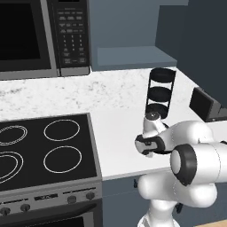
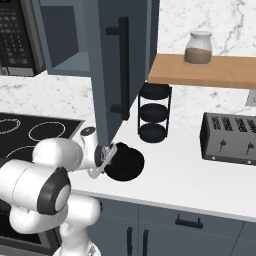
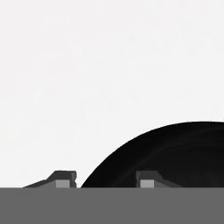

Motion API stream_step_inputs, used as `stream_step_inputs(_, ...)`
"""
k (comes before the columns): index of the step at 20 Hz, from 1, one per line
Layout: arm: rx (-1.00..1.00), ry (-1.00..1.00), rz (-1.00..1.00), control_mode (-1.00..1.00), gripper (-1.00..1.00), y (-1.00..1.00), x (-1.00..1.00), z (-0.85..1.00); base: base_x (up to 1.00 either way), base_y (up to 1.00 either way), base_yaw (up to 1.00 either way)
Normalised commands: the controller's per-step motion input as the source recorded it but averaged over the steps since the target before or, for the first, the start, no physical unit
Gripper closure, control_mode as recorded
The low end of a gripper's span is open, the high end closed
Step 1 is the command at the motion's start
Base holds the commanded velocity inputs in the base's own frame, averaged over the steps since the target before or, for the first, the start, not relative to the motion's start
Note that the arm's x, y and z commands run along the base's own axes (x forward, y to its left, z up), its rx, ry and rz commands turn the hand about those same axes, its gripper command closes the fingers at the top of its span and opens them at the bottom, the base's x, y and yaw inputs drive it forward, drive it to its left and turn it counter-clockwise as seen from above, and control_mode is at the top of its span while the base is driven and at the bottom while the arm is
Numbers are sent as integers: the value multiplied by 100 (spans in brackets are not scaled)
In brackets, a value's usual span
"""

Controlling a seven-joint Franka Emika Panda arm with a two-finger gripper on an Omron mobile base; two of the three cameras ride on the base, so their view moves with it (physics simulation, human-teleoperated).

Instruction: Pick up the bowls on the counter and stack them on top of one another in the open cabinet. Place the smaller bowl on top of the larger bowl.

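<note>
With the arm bent low over the surface (image 2: 190,175), the jaws stand apart astride the rim of a black bowl (image 2: 125,162) (which of the two, I can't tell) | bowl sits on the surface below the open cabinet (image 2: 65,60) | straddling suits a rim pinch.

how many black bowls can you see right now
1. A black bowl sits on the white counter beside the open cabinet door, with the gripper at its rim. I cannot tell whether it is the larger or smaller one; the other may be hidden.
</note>
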Motion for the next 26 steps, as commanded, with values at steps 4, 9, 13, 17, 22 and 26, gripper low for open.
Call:
stream_step_inputs(4,0,0,2,-100,100,0,-48,74,0,0,0)
stream_step_inputs(9,0,3,2,-100,100,10,-55,100,0,0,0)
stream_step_inputs(13,-4,5,6,-100,100,37,-26,100,0,0,0)
stream_step_inputs(17,-9,1,16,-100,100,81,5,100,0,0,0)
stream_step_inputs(22,-12,-1,5,-100,100,52,5,100,0,0,0)
stream_step_inputs(26,-4,0,0,-100,100,19,1,100,0,0,0)
